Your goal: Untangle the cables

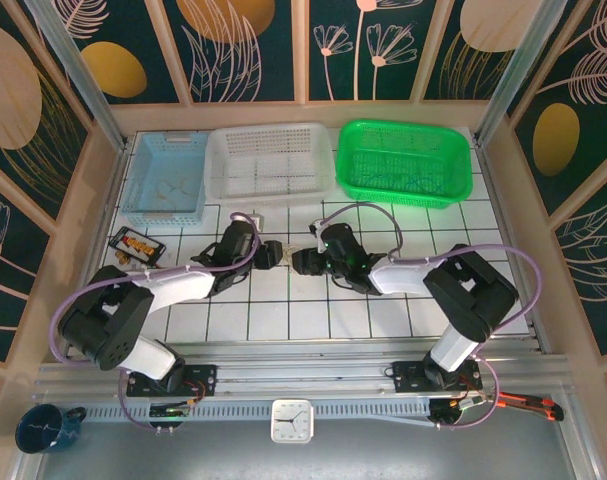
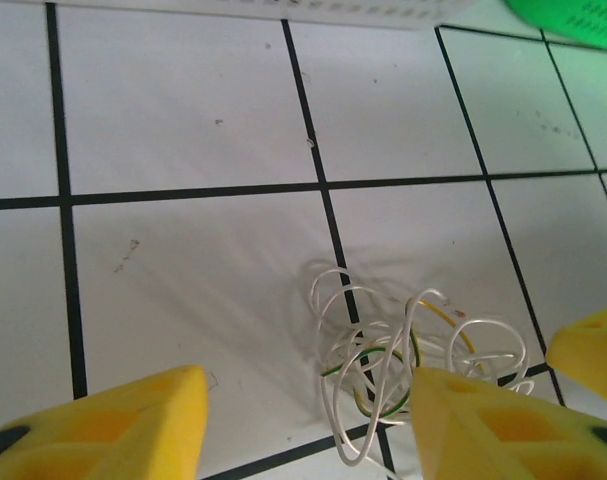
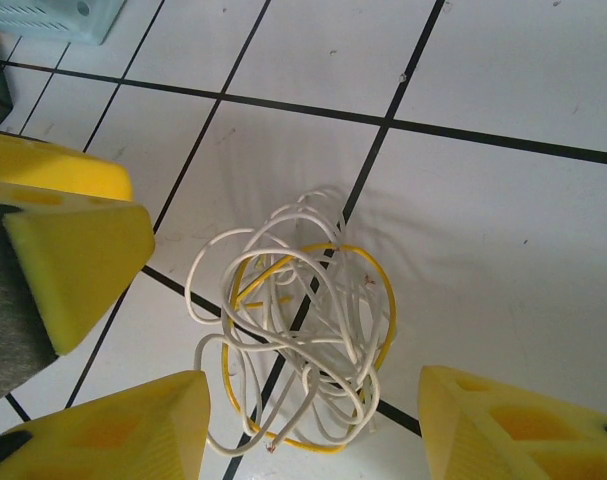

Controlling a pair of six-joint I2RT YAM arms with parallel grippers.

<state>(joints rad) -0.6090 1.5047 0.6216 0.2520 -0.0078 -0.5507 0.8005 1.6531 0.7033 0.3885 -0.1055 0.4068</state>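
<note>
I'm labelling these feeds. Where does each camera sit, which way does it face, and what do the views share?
Top external: above, behind the arms, facing down at the table; both arms, left gripper, right gripper.
Left wrist: on that wrist, facing down at the cables; its yellow fingers.
Right wrist: on that wrist, facing down at the cables; its yellow fingers.
Shared: both wrist views show the cables.

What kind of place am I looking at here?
Likely a robot test bench: left arm and right arm bolted at a gridded table, blue basket, white basket and green basket along its far edge, patterned panels around.
</note>
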